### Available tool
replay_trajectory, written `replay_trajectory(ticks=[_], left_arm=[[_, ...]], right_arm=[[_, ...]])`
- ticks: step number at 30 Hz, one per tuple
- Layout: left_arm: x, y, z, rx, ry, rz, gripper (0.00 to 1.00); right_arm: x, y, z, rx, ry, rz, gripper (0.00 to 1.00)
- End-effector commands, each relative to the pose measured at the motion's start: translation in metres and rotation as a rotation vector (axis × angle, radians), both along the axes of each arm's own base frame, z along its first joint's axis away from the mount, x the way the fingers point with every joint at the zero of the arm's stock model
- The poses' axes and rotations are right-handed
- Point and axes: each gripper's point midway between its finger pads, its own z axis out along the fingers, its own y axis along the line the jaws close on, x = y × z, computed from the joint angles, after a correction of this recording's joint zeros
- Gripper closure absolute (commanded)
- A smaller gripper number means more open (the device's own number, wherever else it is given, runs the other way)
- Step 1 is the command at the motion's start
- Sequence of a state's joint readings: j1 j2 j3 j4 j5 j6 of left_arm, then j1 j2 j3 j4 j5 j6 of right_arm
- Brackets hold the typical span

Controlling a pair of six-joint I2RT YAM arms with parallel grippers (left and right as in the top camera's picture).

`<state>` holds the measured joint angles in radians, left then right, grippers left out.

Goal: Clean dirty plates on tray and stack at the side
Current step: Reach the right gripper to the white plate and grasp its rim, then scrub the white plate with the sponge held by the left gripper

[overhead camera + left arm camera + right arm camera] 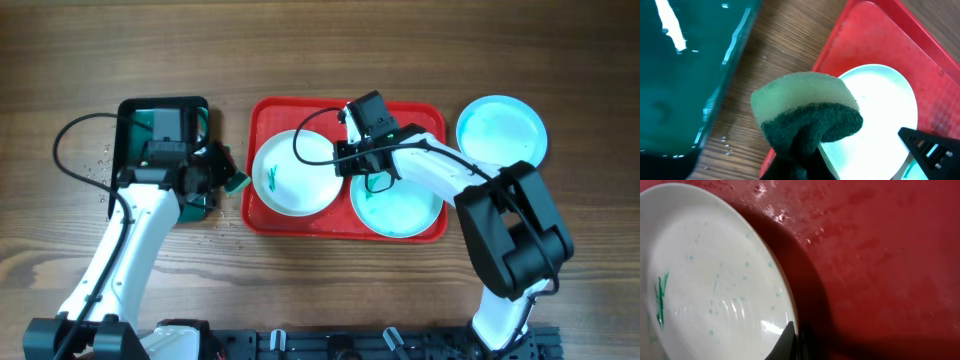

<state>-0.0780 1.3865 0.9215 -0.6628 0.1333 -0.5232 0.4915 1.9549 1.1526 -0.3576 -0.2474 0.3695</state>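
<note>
White plate on tray, right jaws pinching its rim; left jaws pinching sponge

1. In the right wrist view, the white plate is cut off at left and bottom. Both fingertips of the right end effector show, one on each side of the plate's rim.
2. In the left wrist view, the sponge hides the fingers of the left end effector.
3. From overhead, the right arm covers part of one turquoise plate.

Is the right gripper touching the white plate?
Touching. Right wrist view shows both fingertips of the right gripper closed on the rim of the white plate.
</note>
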Motion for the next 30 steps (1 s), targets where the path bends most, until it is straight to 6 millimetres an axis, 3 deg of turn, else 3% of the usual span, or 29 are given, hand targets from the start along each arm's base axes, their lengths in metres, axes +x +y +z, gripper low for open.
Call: replay_trajectory(ticks=[1, 6, 9, 11, 15, 19, 24, 26, 28, 30], left_arm=[[0.004, -0.016, 0.007, -0.007, -0.049, -0.067, 0.96], [0.009, -0.035, 0.01, -0.02, -0.082, -0.108, 0.96], [0.013, -0.047, 0.0, -0.041, -0.06, -0.098, 0.96], [0.018, -0.056, -0.024, -0.074, -0.009, -0.09, 0.96], [0.025, -0.102, -0.045, -0.277, 0.025, -0.208, 0.96], [0.016, -0.123, -0.071, -0.263, 0.083, -0.264, 0.96], [0.009, -0.089, -0.097, -0.059, 0.144, -0.181, 0.96], [0.004, -0.056, -0.105, 0.118, 0.172, -0.128, 0.96], [0.001, -0.032, -0.105, 0.249, 0.181, -0.088, 0.96], [0.0, -0.021, -0.099, 0.306, 0.186, -0.07, 0.96]], right_arm=[[-0.001, -0.012, 0.014, -0.064, -0.047, -0.017, 0.96], [-0.008, -0.004, 0.016, -0.132, -0.093, 0.024, 0.96], [-0.011, 0.002, 0.016, -0.133, -0.102, 0.035, 0.96], [-0.011, 0.002, 0.016, -0.129, -0.094, 0.018, 0.96], [-0.01, 0.003, 0.017, -0.127, -0.099, 0.018, 0.96], [-0.01, 0.003, 0.017, -0.126, -0.1, 0.018, 0.96], [-0.011, 0.002, 0.016, -0.131, -0.094, 0.018, 0.96], [-0.011, 0.0, 0.016, -0.138, -0.095, 0.016, 0.96], [-0.011, 0.0, 0.016, -0.139, -0.093, 0.016, 0.96], [-0.012, 0.0, 0.015, -0.14, -0.091, 0.016, 0.96]])
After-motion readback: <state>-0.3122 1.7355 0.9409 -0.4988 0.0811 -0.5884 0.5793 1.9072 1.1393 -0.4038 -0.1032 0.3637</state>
